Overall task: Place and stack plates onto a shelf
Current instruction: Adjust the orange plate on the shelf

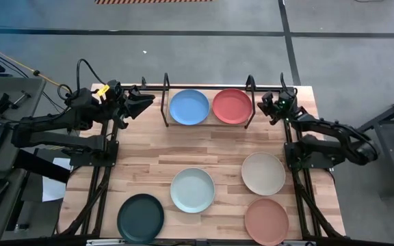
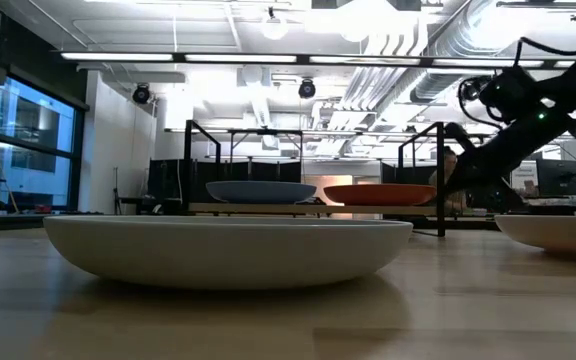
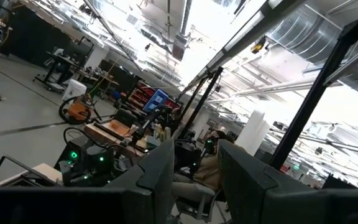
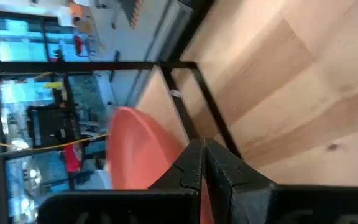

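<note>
while the shelf (image 1: 207,125) at the table's (image 1: 142,171) far edge carries the blue plate (image 1: 189,106) and coral plate (image 1: 232,106) side by side, mint (image 1: 192,190), cream (image 1: 263,173), terracotta (image 1: 266,221) and dark green (image 1: 141,218) plates lie nearer. left gripper (image 1: 144,101), fingers apart and empty, hangs beside the shelf's left end; right gripper (image 1: 265,108), pressed together, beside its right end.

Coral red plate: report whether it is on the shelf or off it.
On. The coral red plate lies flat on the shelf, beside the blue plate.
</note>
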### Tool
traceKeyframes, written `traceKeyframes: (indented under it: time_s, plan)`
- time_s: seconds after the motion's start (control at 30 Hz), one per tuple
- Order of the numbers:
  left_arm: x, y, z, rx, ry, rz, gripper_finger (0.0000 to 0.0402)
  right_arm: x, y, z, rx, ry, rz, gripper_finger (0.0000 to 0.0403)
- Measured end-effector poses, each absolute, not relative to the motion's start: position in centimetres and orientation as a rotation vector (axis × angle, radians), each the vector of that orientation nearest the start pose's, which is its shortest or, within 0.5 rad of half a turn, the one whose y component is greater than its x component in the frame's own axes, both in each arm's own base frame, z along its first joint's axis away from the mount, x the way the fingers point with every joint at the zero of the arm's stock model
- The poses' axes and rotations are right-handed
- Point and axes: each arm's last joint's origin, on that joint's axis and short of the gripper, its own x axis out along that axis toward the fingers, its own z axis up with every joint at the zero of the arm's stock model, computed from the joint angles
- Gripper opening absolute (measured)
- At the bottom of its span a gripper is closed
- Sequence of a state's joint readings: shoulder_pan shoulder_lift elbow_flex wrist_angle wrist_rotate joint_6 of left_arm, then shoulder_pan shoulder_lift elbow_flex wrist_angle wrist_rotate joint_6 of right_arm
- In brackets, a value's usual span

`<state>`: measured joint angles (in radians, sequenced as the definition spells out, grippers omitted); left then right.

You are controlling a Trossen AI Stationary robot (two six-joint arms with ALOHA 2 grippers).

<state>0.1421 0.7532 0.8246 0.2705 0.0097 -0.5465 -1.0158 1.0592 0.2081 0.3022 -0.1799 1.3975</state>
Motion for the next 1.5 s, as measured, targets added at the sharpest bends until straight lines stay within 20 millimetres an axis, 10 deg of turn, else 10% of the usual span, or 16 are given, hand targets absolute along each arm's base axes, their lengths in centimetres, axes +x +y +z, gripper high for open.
traceKeyframes:
  time_s: [1.5]
  plan:
    - [15.8, 2.2, 39.3, -0.515, -0.362, 0.035, 0.0113, 12.3, -14.9, 13.4, 1.590, -0.174, -0.914, 0.0000]
